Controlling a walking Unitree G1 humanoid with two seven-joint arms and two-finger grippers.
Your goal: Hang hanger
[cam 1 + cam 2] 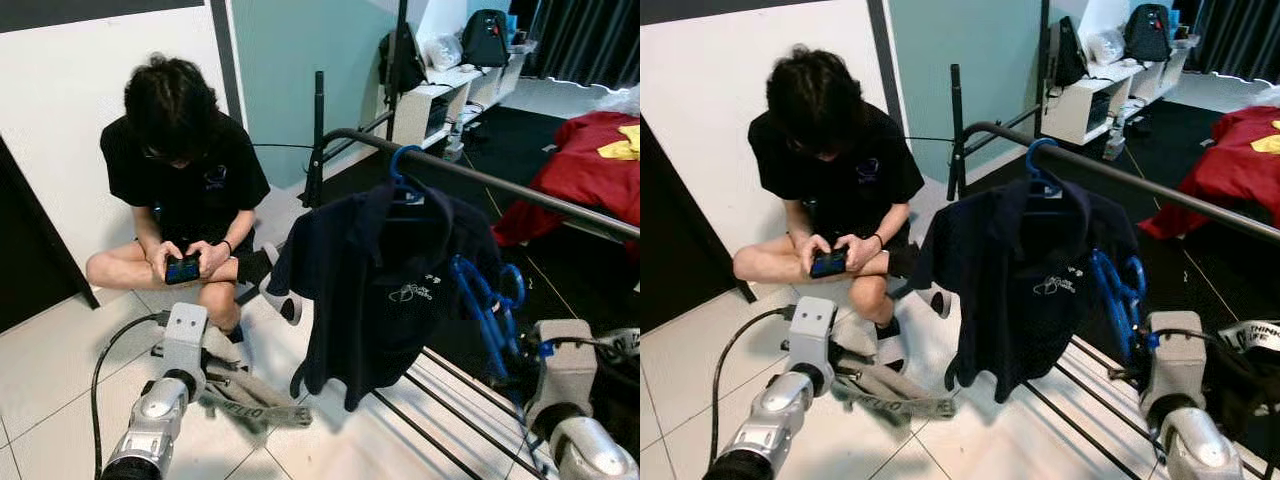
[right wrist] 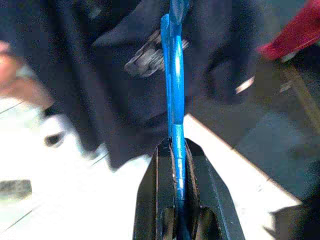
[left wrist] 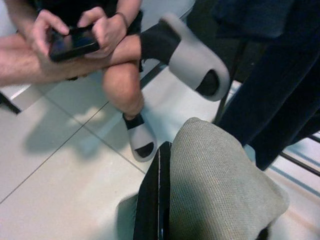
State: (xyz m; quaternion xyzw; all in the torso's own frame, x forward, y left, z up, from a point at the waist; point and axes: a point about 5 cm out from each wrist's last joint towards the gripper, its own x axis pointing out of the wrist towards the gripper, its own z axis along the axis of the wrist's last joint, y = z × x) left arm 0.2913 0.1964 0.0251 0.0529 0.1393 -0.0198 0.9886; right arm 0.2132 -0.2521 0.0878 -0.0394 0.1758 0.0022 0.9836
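At 4 o'clock in the head view, the right gripper (image 2: 178, 165) has its jaws clamped on a blue hanger (image 1: 487, 305), held upright just beside the hung navy shirt (image 1: 385, 285). Judged light, stiff and slick plastic; keep the grip low on the frame, leaving the hook free. The left gripper (image 3: 161, 200) pinches a grey cloth (image 3: 215, 195) at 7 o'clock. Free rail (image 1: 545, 198) lies toward 2 o'clock, right of the shirt. A seated person (image 1: 185, 170) occupies 10 o'clock; avoid swinging there.
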